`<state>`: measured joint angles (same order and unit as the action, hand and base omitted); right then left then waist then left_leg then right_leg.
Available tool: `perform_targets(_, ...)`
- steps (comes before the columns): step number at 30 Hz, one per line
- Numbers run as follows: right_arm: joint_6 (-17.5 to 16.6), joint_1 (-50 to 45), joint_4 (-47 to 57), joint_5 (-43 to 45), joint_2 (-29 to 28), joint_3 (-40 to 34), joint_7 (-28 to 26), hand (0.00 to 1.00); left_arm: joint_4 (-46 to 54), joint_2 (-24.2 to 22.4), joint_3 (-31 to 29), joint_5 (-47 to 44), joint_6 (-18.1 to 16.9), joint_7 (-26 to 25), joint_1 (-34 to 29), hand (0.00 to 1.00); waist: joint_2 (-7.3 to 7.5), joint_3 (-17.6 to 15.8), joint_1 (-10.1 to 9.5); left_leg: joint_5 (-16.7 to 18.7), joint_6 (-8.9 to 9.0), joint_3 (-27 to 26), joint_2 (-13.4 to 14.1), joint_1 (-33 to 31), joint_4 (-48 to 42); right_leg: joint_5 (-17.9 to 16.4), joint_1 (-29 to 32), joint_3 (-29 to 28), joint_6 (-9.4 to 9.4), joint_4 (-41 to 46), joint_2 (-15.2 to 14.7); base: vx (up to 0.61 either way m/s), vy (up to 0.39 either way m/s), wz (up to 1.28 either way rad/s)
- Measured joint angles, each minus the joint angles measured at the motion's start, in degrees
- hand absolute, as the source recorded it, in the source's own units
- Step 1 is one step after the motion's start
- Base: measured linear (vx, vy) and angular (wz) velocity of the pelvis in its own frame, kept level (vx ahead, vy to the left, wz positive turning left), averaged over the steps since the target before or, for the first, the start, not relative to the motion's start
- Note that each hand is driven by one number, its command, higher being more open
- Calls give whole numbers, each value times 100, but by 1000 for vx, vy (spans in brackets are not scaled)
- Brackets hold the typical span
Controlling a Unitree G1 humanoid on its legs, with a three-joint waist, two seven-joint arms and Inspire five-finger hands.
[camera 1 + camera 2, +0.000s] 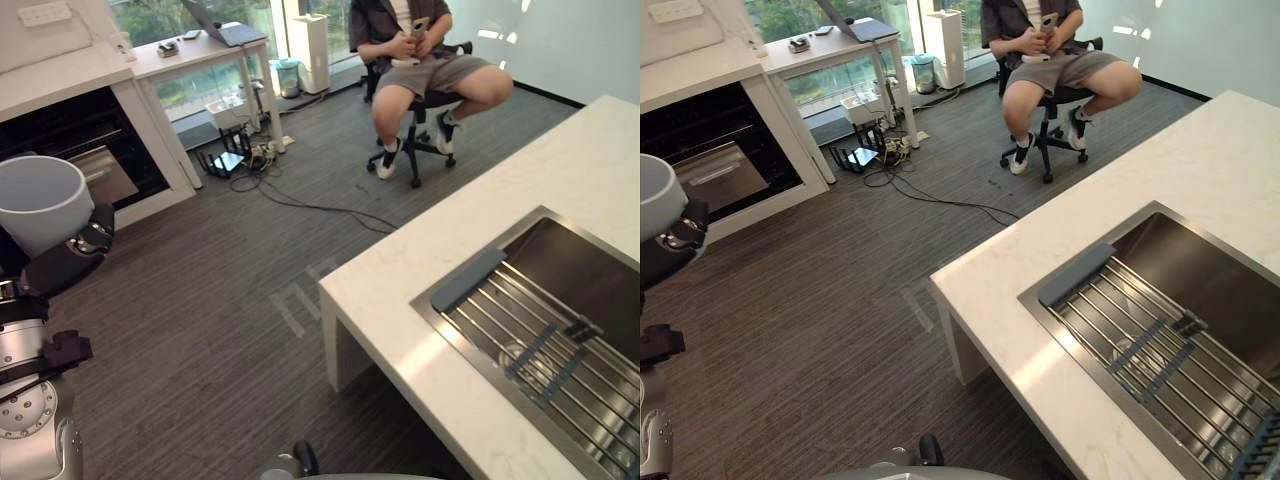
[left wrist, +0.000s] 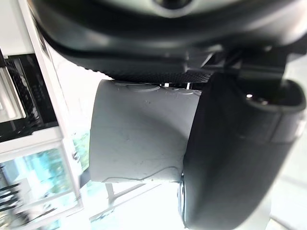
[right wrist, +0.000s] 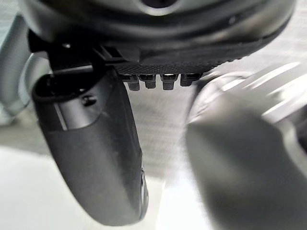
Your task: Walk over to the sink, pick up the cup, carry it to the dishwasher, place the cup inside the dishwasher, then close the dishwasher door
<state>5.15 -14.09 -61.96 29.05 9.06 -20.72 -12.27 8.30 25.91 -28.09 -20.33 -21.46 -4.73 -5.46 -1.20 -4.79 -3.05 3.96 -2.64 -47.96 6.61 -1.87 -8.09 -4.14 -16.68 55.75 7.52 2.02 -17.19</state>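
Observation:
My left hand (image 1: 70,262) is shut on a plain grey cup (image 1: 40,200), held upright at the far left, chest high. In the left wrist view the cup (image 2: 139,134) sits against the palm with the thumb (image 2: 230,153) wrapped over its side. The dishwasher (image 1: 70,140) is a dark open cavity under the white counter at upper left, with a steel panel (image 1: 105,175) standing out of it. It lies beyond the cup, across bare floor. My right hand (image 3: 96,158) hangs low over the floor, relaxed and holding nothing.
A white island counter (image 1: 400,300) with a steel sink (image 1: 432,312) and a roll-up rack (image 1: 540,350) fills the right side. A person sits on an office chair (image 1: 425,110) at the back. Cables and devices (image 1: 240,155) lie under a white desk (image 1: 200,50). Grey carpet floor spreads between.

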Motion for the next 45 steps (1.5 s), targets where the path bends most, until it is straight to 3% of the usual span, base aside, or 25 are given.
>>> perform_targets(1, -49, 45, 52, 96, 48, 109, 20, 100, 3, -9, 233, 0, 10, 9, 216, 0, -128, -69, 123, -29, -21, -40, -41, 9, -63, -82, -33, -82, 81, 191, -75, -23, 209, 99)
perform_targets(5, -46, 75, 189, 111, -4, 119, 103, 100, 192, -137, 687, 11, 177, 88, 521, 0, -111, -56, 156, -143, -119, 331, -502, 79, 316, 108, -161, -143, 18, 102, -111, 0, 144, 60)
perform_targets(8, -38, 58, 190, 75, -30, 54, 156, 100, 471, -564, 694, -19, 275, 96, 505, 0, -110, -53, 109, -174, -114, 538, -611, 113, 440, 231, -209, 91, 112, 339, -199, 65, 71, 36)
perform_targets(11, -183, -76, 447, -44, -185, -148, 155, 100, 774, -1041, 813, -281, 275, 196, 383, 0, -90, -64, 116, -161, -133, 920, -648, 105, 516, 344, -165, 231, -39, 1138, -414, 122, 61, 68)
perform_targets(12, -250, -134, 585, -46, -214, -156, 159, 100, 793, -1243, 1010, -329, 258, 264, 383, 0, -80, -68, 121, -139, -168, 1168, -723, 89, 548, 442, -78, 44, -195, 1678, -582, 155, 77, 116)
perform_targets(13, -321, -209, 716, -4, -259, -270, 139, 100, 776, -1451, 1395, -335, 246, 323, 381, 0, -110, -60, 200, -138, -253, 1573, -776, 81, 602, 633, 183, -630, -662, 2433, -729, 208, 76, 142)
perform_targets(14, -365, -173, 747, 30, -333, -398, 110, 100, 740, -1551, 1648, -338, 244, 376, 384, 0, -113, -56, 277, -142, -288, 1820, -771, 48, 598, 307, 384, -1220, -745, 2729, -664, 143, 12, 184)
perform_targets(15, -336, -135, 745, 32, -430, -423, 115, 100, 613, -1710, 2086, -339, 253, 500, 421, 0, -112, -70, 426, -140, -345, 2336, -807, 23, 592, -280, 665, -2238, -684, 2884, -261, 191, -30, 264)
perform_targets(16, -218, -236, 733, -7, -469, -323, 113, 100, 333, -1864, 2793, -331, 372, 679, 460, 0, -118, -75, 585, -116, -472, 3127, -912, 39, 571, -812, 1001, -3556, -694, 2915, 441, 149, -44, 280)
perform_targets(18, -116, -418, 718, -8, -507, -78, 133, 100, -21, -1814, 3572, -285, 539, 879, 486, 0, -130, -96, 633, -113, -468, 3875, -1046, 168, 536, -1141, 1475, -4636, -623, 2931, 921, 207, -30, 255)
perform_targets(20, -72, -377, 791, 90, -530, 32, 145, 100, -249, -1709, 4113, -203, 706, 886, 488, 0, -139, -100, 667, 56, -505, 4553, -1156, 313, 468, -1198, 2298, -5444, -515, 2895, 1125, 267, -46, 182)
perform_targets(23, 44, -350, 922, 112, -510, 159, 165, 100, -347, -1688, 4427, -204, 927, 978, 545, 0, -158, -99, 702, 345, -416, 5078, -1007, 486, 133, -1174, 2820, -6099, -481, 2900, 1462, 234, -118, 105)
perform_targets(24, 427, -429, 799, 410, -529, 85, 168, 100, -359, -1650, 4568, -204, 1030, 1021, 610, 0, -135, -46, 715, 485, -273, 5254, -944, 519, -100, -1086, 2969, -6214, -402, 2766, 1551, 291, -182, 106)
perform_targets(25, 492, -522, 781, 505, -568, 86, 166, 100, -358, -1637, 4622, -204, 1062, 1053, 658, 0, -81, -4, 712, 546, -196, 5202, -943, 526, -183, -919, 2993, -6210, -399, 2553, 1513, 334, -184, 95)
perform_targets(26, 531, -641, 781, 719, -727, 35, 167, 100, -358, -1593, 4673, -205, 1106, 1126, 779, 0, 80, 94, 748, 641, -39, 4908, -995, 461, -298, -338, 2974, -6190, -435, 2025, 1381, 426, -212, 75)
perform_targets(27, 589, -686, 744, 848, -821, -29, 167, 100, -365, -1585, 4698, -204, 1143, 1187, 884, 0, 184, 158, 822, 726, 63, 4662, -1059, 476, -305, 165, 2927, -6132, -310, 1763, 1222, 421, -204, 61)
perform_targets(30, 521, -717, 732, 1108, -748, -30, -44, 100, -436, -1605, 4845, -201, 1260, 1344, 969, 0, -3, 236, 929, 782, 238, 4501, -872, 621, -252, 118, 2478, -5975, -243, 1178, 1310, 309, -134, 7)
perform_targets(34, 302, -532, 711, 947, -414, 517, 180, 100, -528, -1447, 4983, -192, 1263, 1593, 1110, 0, -29, 285, 934, 773, 251, 4250, -802, 709, -284, 314, 2182, -5933, -283, 682, 1365, 198, -39, -10)
perform_targets(35, 247, -472, 704, 923, -375, 560, 185, 100, -610, -1376, 4965, -193, 1259, 1592, 1138, 0, 5, 289, 916, 767, 268, 4243, -839, 594, -543, 390, 2114, -5927, -277, 565, 1296, 158, 70, 11)
perform_targets(36, 146, -333, 627, 906, -387, 570, 203, 100, -795, -1233, 4947, -193, 1259, 1576, 1186, 0, 212, 246, 855, 1017, 196, 4055, -905, 374, -782, 416, 1976, -5919, -284, 416, 1059, 72, 65, 31)
perform_targets(37, 58, -184, 479, 898, -333, 501, 225, 100, -895, -1114, 4908, -190, 1264, 1526, 1190, 0, 109, 297, 869, 674, 371, 3753, -735, 566, 456, 419, 1917, -5808, -274, 351, 991, 88, 77, 40)
perform_targets(38, 27, -101, 437, 895, -241, 493, 234, 100, -907, -1111, 4864, -184, 1270, 1489, 1184, 0, 61, 283, 892, 75, 333, 3586, -647, 618, 755, 413, 1897, -5763, -263, 347, 1036, 87, 80, 20)
perform_targets(39, 41, 33, 425, 899, -212, 539, 247, 100, -916, -1037, 4665, -160, 1270, 1427, 1077, 0, 50, 292, 819, -6, 208, 3583, -717, 731, 870, 431, 1904, -5788, -244, 352, 1005, 80, 125, 4)
perform_targets(45, 57, 157, 479, 901, -359, 549, 72, 100, -900, -679, 3811, -89, 1228, 1095, 1002, 0, 105, 288, 776, 8, 220, 3464, -754, 748, 817, 561, 1892, -5890, -292, 349, 981, -16, 65, -4)
